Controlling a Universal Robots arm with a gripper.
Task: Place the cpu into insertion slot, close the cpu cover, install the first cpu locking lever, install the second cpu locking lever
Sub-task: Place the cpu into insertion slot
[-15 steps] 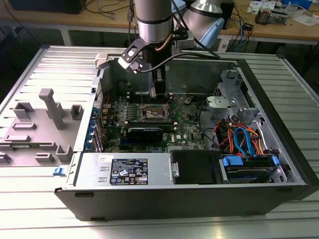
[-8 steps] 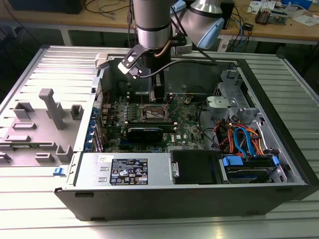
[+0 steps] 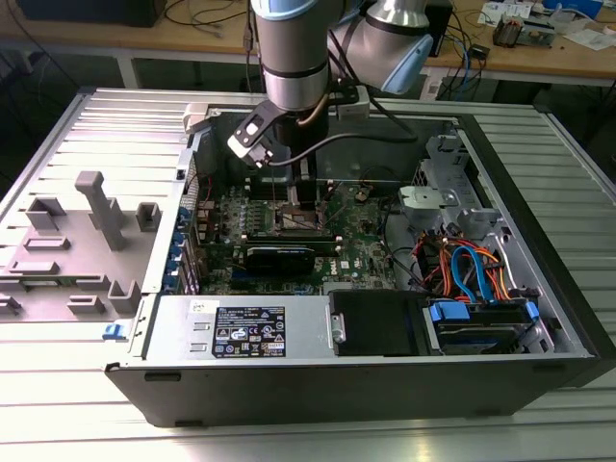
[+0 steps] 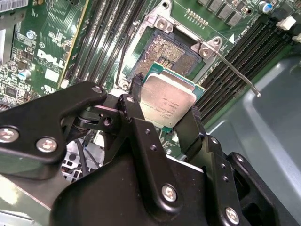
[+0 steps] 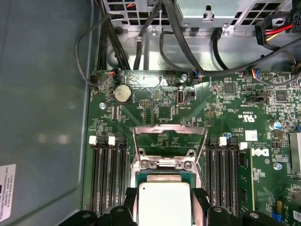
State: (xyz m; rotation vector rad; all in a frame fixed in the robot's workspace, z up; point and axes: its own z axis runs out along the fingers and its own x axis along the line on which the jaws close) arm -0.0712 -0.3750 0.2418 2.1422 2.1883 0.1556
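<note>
My gripper [image 4: 165,107] is shut on the cpu [image 4: 168,100], a small square chip with a dull silver top, pinched by two opposite edges between the black fingers [image 4: 136,92]. It hangs tilted just above the near edge of the insertion slot [image 4: 164,52], whose tan-gold contact field lies bare. In the first wrist view the cpu [image 5: 163,205] sits between the fingertips, and the cpu cover [image 5: 169,128] stands swung open beyond it. A thin locking lever [image 4: 235,70] sticks out free beside the slot. In the exterior view the gripper [image 3: 294,197] is low over the green motherboard [image 3: 361,245].
Long black memory slots [image 4: 101,42] flank the socket on both sides. A black card [image 3: 279,258] lies across the board, a power supply [image 3: 241,332] sits in front, and cable bundles [image 3: 462,269] fill the exterior view's right. A grey fixture [image 3: 96,217] rests outside the case.
</note>
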